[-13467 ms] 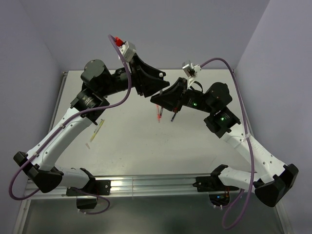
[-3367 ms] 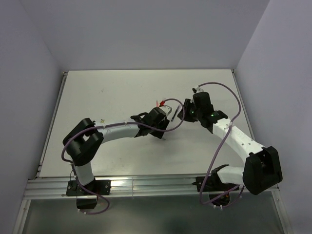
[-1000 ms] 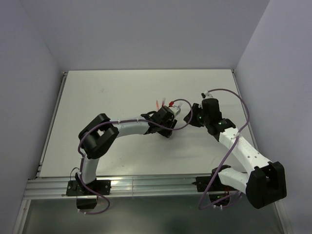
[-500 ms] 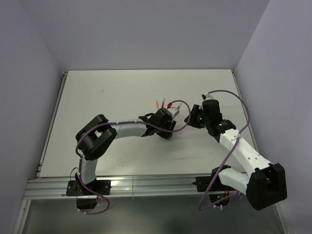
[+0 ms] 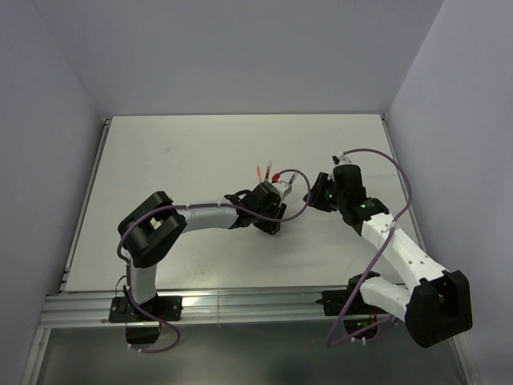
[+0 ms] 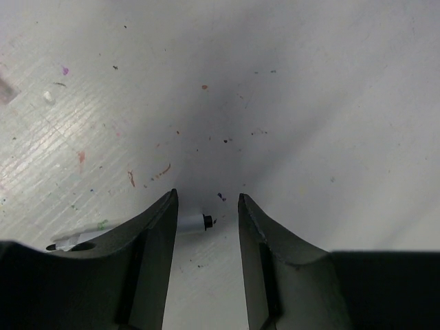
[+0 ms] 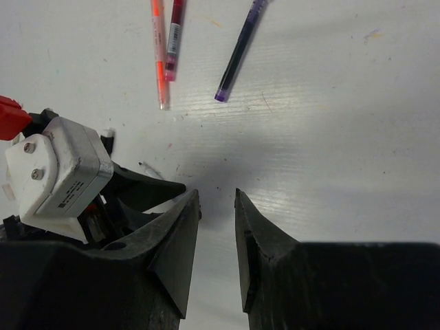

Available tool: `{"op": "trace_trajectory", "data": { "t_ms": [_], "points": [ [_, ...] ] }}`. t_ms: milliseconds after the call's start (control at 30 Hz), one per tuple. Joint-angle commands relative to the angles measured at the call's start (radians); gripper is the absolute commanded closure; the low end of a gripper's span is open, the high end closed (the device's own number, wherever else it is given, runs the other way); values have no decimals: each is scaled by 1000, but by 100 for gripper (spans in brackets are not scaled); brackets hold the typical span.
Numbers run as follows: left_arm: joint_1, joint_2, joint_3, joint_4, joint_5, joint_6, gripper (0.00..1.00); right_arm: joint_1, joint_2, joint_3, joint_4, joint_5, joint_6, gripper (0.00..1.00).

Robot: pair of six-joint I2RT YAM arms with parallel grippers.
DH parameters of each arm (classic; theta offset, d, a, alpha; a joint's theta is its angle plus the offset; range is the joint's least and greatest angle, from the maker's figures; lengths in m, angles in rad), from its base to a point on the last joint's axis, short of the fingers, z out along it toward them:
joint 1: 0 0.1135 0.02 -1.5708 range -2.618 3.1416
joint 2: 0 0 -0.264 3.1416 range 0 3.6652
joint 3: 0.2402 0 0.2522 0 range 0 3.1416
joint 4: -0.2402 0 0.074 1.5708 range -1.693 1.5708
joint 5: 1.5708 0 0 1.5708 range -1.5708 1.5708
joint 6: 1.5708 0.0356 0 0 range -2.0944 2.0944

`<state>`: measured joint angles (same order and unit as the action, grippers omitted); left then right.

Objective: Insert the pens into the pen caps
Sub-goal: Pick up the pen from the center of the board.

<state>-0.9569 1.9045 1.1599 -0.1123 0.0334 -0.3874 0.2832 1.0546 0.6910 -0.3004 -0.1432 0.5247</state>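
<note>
The left gripper is low and open over the white pen, probably to grab it, while the right gripper hangs to its right, empty and slightly open.

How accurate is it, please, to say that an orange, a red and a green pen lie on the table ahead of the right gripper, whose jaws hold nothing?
Nearly: the right wrist view shows the orange pen, red pen and a dark purple pen, not a green one, on the table ahead of the empty right gripper.
</note>
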Motion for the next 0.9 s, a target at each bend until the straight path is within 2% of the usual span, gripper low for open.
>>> {"op": "trace_trajectory", "data": {
  "t_ms": [0,267,367,400,533,600,667,700,867],
  "points": [
    [-9,-67,-12,-20,-10,-19,55,-7,-24,-15,23,14,0,65],
    [-23,-137,67,-53,-193,-142,48,-10,-16,-18,35,17,1,65],
    [-34,-121,133,-233,-341,-333,50,-10,-16,-21,37,16,1,65],
    [-40,-113,147,-294,-415,-461,50,-10,-16,-21,38,17,1,65],
    [-75,-79,184,-516,-552,-792,55,-13,-18,-21,46,13,4,65],
    [-94,-74,167,-553,-567,-948,58,-12,-16,-21,47,10,6,65],
    [-103,-73,143,-593,-572,-1040,59,-13,-19,-24,46,10,5,65],
    [-103,-64,142,-612,-576,-1123,57,-13,-21,-24,46,10,5,65],
    [-105,-7,205,-799,-622,-1307,53,-13,-27,-27,46,8,5,65]
  ]
}}
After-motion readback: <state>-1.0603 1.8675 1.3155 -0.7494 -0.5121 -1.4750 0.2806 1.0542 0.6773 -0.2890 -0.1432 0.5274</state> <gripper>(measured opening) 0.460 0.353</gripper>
